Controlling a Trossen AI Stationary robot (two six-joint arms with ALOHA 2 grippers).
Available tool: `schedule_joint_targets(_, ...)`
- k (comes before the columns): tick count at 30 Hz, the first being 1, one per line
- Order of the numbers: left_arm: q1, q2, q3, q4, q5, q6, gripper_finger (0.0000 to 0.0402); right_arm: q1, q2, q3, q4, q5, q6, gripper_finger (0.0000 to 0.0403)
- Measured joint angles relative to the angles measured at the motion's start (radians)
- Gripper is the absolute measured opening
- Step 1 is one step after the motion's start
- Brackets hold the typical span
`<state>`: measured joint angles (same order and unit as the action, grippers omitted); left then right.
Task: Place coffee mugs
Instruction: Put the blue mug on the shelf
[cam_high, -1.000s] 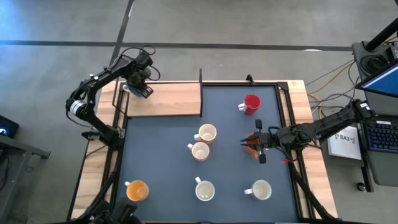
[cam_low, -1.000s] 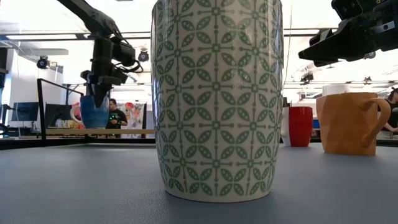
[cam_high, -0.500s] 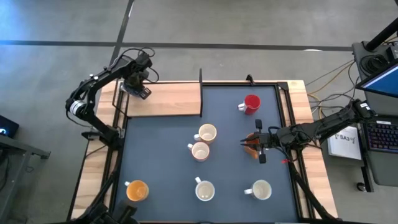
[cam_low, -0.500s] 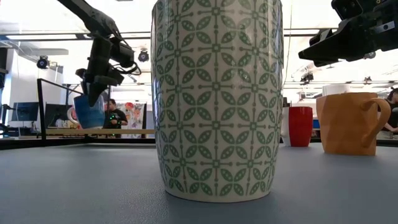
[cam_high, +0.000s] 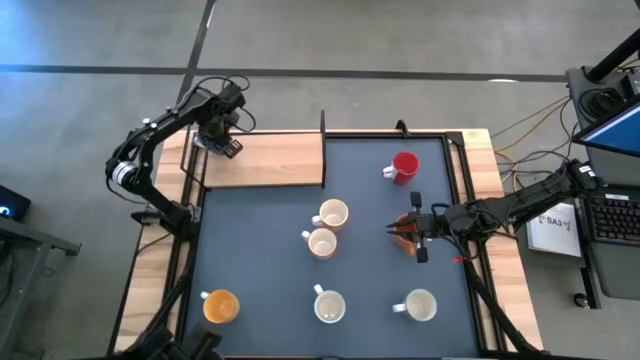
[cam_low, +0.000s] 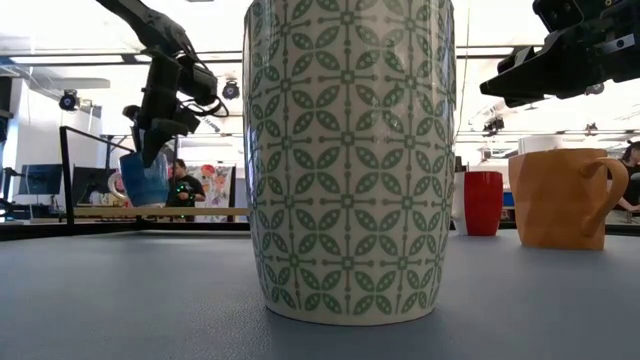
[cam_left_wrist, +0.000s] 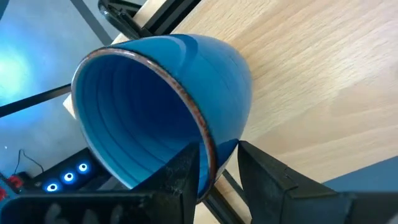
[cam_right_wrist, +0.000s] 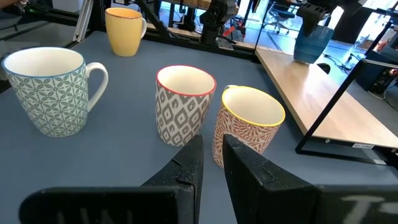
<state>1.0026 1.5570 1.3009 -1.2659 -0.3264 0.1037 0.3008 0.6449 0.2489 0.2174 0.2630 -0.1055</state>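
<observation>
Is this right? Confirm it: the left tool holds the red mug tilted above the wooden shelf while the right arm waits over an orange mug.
Not quite. The mug in the left tool is the blue mug, as the left wrist view shows; the red mug stands on the dark mat. The rest holds: tilted, above the wooden shelf, right tool over the orange mug.

Seven mugs (cam_high: 331, 214) on mat (cam_high: 260, 260), board (cam_high: 265, 160) behind

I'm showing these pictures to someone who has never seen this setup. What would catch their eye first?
Probably the blue mug, tilted and gripped by its rim in the left gripper above the far left corner of the wooden board. Next, the green-patterned mug that fills the low view, standing on the dark mat. The right gripper hangs over an orange mug near the mat's right edge, close to the red mug.
</observation>
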Motion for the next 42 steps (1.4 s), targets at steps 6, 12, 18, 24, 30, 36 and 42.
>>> schedule_joint_targets(6,-0.017,0.014,-0.002,0.01,0.014,0.0,0.0091,0.0,0.0,0.0,0.0,0.0,0.0,0.005)
schedule_joint_targets(12,-0.02,0.048,-0.002,0.009,0.016,-0.017,0.0066,0.0,0.0,0.0,0.0,0.0,0.0,0.005)
schedule_joint_targets(18,-0.02,0.055,-0.004,0.007,0.028,-0.035,0.0023,0.0,0.0,0.0,0.0,0.0,0.0,0.005)
schedule_joint_targets(24,-0.02,0.048,-0.004,0.011,0.027,-0.027,0.0017,0.0,0.0,0.0,0.0,0.0,0.0,0.005)
schedule_joint_targets(30,-0.02,0.047,-0.004,0.017,0.03,-0.02,0.0034,0.0,0.0,0.0,0.0,0.0,0.0,0.005)
schedule_joint_targets(36,-0.019,0.045,-0.004,0.038,0.028,-0.006,0.0049,0.0,0.0,0.0,0.0,0.0,0.0,0.005)
schedule_joint_targets(42,-0.019,0.045,-0.004,0.089,0.019,0.015,0.0053,0.0,0.0,0.0,0.0,0.0,0.0,0.005)
